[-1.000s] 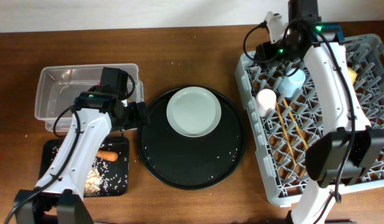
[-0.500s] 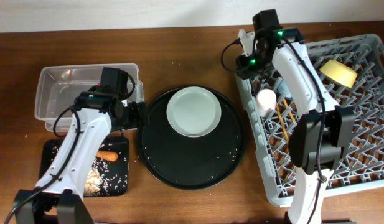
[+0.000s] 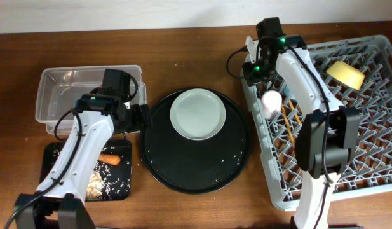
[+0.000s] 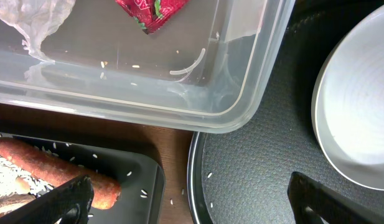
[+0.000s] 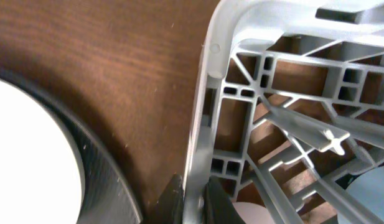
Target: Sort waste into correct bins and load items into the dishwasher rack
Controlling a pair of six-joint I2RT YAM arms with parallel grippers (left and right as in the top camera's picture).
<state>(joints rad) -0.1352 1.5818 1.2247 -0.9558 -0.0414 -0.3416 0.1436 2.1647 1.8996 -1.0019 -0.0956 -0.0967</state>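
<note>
Overhead, the large square grey plastic rack point(image 3: 373, 159) on the right of the table point(image 3: 183, 44) holds a yellow bowl point(image 3: 346, 74), a small pink cup point(image 3: 270, 100) and two wooden chopsticks point(image 3: 291, 130). The right gripper point(image 5: 195, 199) has its jaws closed on the rack's rim near a corner. A pale grey-green round plate point(image 3: 197, 114) sits in the large round black tray point(image 3: 196, 165). The left gripper point(image 4: 192, 199), jaws wide apart and empty, hangs over a corner of the clear plastic rectangular tub point(image 4: 241, 93). A shiny red wrapper point(image 4: 151, 12) and a crumpled white tissue point(image 4: 36, 18) lie in the tub. An orange-brown carrot-like stick point(image 4: 55, 174) lies in the shallow black rectangular tray point(image 3: 53, 165).
</note>
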